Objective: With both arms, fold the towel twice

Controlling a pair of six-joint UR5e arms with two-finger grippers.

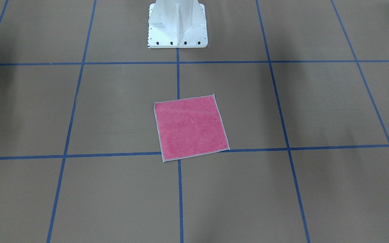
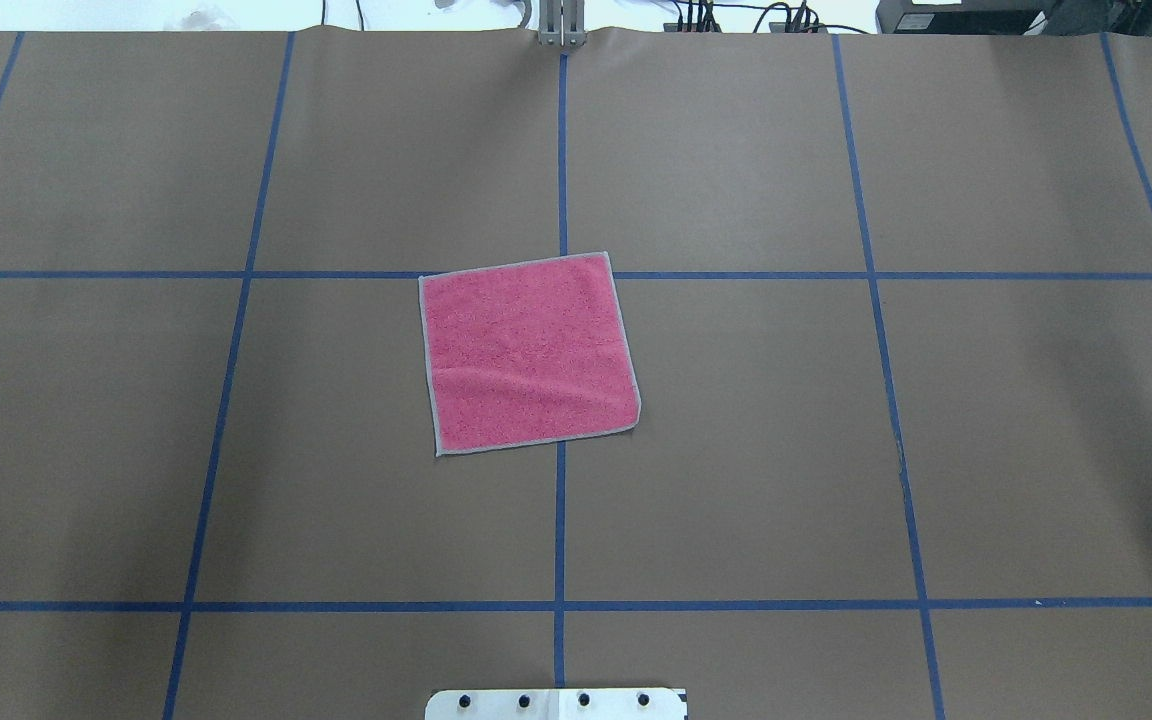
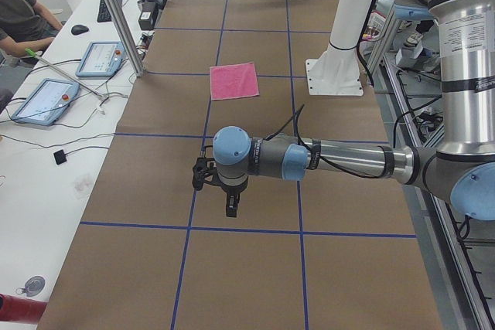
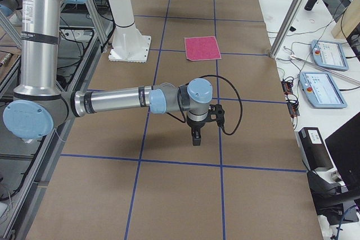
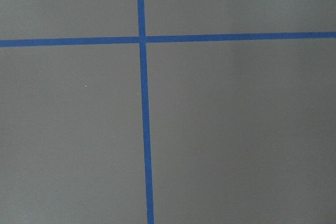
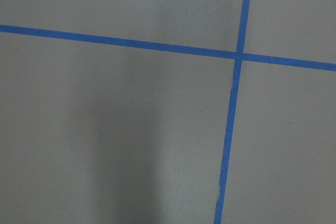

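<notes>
Lying flat, towel [image 2: 528, 352] pink-side up (edges skewed off tape grid [image 2: 560, 150])

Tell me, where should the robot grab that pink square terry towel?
Probably the two corners of the pink square terry towel nearest the robot, one per arm, pinched from above at the light grey hem. It lies flat and slightly skewed, so only edges offer a hold.

The towel [image 2: 528, 352] is rough terry cloth; the table cover [image 2: 786, 450] is smooth, matt brown paper.
</notes>
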